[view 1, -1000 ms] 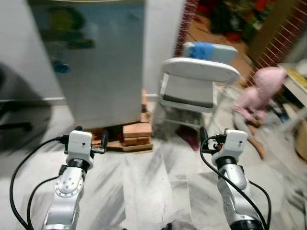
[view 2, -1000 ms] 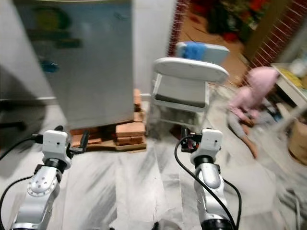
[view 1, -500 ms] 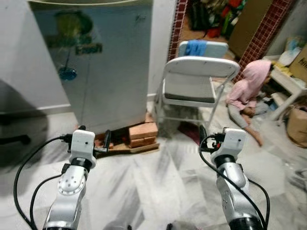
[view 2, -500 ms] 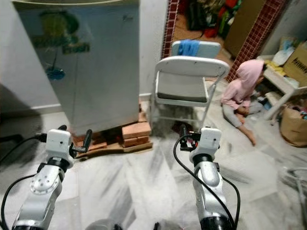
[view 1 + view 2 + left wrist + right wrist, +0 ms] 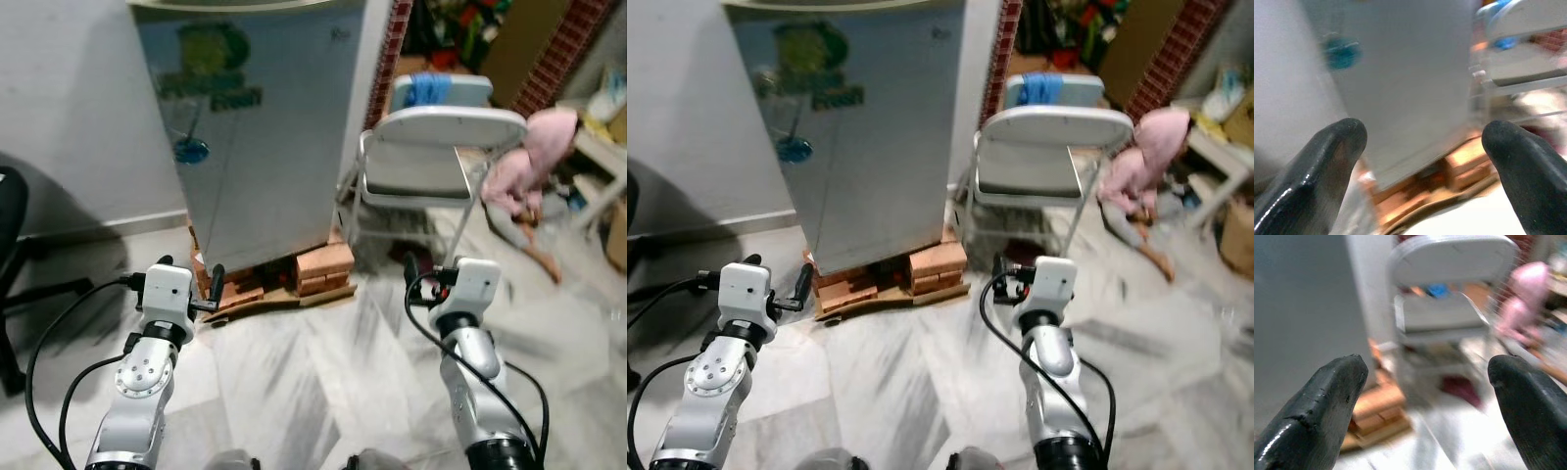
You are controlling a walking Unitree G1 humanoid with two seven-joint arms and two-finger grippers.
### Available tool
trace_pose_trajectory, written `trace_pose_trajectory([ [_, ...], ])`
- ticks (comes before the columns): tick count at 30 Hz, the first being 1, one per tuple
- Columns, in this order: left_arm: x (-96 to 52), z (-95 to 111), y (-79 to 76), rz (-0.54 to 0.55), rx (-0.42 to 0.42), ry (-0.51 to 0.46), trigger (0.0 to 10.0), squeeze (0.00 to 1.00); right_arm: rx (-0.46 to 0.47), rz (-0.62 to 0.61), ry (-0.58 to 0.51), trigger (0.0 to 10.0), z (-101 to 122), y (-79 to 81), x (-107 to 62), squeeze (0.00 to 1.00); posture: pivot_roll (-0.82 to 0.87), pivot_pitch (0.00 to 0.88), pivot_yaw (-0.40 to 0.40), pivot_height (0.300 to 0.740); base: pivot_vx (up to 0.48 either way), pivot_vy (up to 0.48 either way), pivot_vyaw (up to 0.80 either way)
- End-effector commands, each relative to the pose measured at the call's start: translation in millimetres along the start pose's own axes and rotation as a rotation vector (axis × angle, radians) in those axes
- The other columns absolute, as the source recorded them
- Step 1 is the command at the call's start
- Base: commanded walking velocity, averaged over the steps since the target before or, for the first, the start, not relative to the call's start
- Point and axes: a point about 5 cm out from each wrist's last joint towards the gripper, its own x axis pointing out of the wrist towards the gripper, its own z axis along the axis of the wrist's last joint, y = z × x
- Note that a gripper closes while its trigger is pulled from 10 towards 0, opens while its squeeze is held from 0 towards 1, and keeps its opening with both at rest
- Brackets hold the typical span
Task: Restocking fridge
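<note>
both jaws hang released and empty short of the shut fridge [image 5: 257, 127]; the folding chair [image 5: 431, 166] beyond the right jaws could snag that arm.

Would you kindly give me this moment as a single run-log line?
phase: approaching fridge | door: closed | left tool: open, empty | right tool: open, empty | folding chair beside fridge | person on floor beyond chair

A lived-in home: marble floor [image 5: 323, 372], fridge [image 5: 260, 127] propped on bricks [image 5: 323, 266], folding chair [image 5: 431, 157], household clutter beyond.
</note>
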Motion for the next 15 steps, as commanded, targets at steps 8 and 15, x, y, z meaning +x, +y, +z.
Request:
trace_pose_trajectory([
  [8,-1.3,2.7,10.5,0.007,0.025,-0.007,10.0,0.00,-0.003,0.025,-0.044,10.0,11.5,7.1,5.7,0.00,0.10,0.058,-0.028,0.740,0.000,0.480,-0.60],
  [15,-4.0,1.4,12.1,0.015,0.015,-0.003,10.0,0.00,-0.007,0.027,-0.041,10.0,10.9,6.0,4.2,0.00,0.10,0.064,-0.032,0.740,0.000,0.480,0.00],
])
